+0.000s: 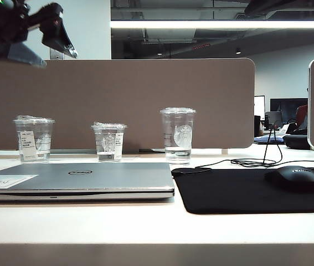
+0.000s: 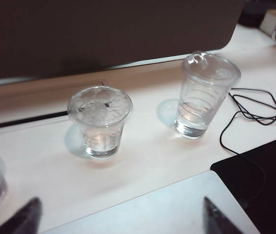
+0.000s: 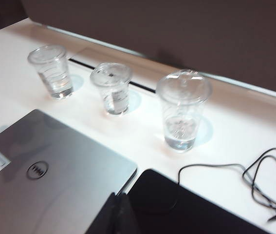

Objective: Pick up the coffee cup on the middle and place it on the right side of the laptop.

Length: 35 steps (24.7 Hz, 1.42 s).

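Observation:
The coffee cup [image 1: 109, 142], short and clear with a wrinkled film lid and a white label, stands in the middle of a row of three cups behind the laptop [image 1: 79, 178]. In the left wrist view the coffee cup [image 2: 100, 122] lies ahead of my left gripper [image 2: 119, 219], whose fingertips [image 2: 27, 217] stand far apart and open over the laptop's corner [image 2: 167, 209]. In the exterior view the left gripper [image 1: 57, 52] hangs high at the upper left, apart from the cups. My right gripper [image 3: 120, 214] is shut and empty above the laptop's [image 3: 55, 170] right edge.
A taller cup with a flat lid [image 1: 178, 134] stands right of the coffee cup, and a wider cup [image 1: 34, 138] left of it. A black mouse pad [image 1: 240, 194] with a mouse [image 1: 292, 178] and its cable [image 1: 256, 162] lies right of the laptop. A brown divider [image 1: 118, 94] backs the desk.

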### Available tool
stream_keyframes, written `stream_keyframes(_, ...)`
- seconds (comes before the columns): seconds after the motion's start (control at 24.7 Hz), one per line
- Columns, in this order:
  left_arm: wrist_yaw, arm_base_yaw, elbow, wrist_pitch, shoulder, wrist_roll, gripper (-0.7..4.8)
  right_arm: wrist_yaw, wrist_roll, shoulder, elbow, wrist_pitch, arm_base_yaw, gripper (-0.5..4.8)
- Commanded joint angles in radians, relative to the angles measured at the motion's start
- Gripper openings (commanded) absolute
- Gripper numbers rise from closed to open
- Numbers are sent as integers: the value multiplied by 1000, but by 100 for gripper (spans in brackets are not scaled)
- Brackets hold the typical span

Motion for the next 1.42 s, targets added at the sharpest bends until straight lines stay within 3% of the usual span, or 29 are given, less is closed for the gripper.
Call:
stream_keyframes(0.04,-2,-3,4,81,77,-67,479,0,-3,27,6,104,0,-5)
stream_keyframes(0.24,-19,-23,4,169,195,-64,479,0,-3,79,11,112,0,-5)
stream_keyframes(0.53,-115,-61,28,367,396,-55,479,4,-3,153,11,179,2,-6)
stream_keyframes(1.05,-161,-70,392,294,740,-59,479,23,-5,299,11,249,2,-6)
stream_keyframes(1.42,-166,-70,467,293,825,-59,479,45,-20,309,12,290,1,-5)
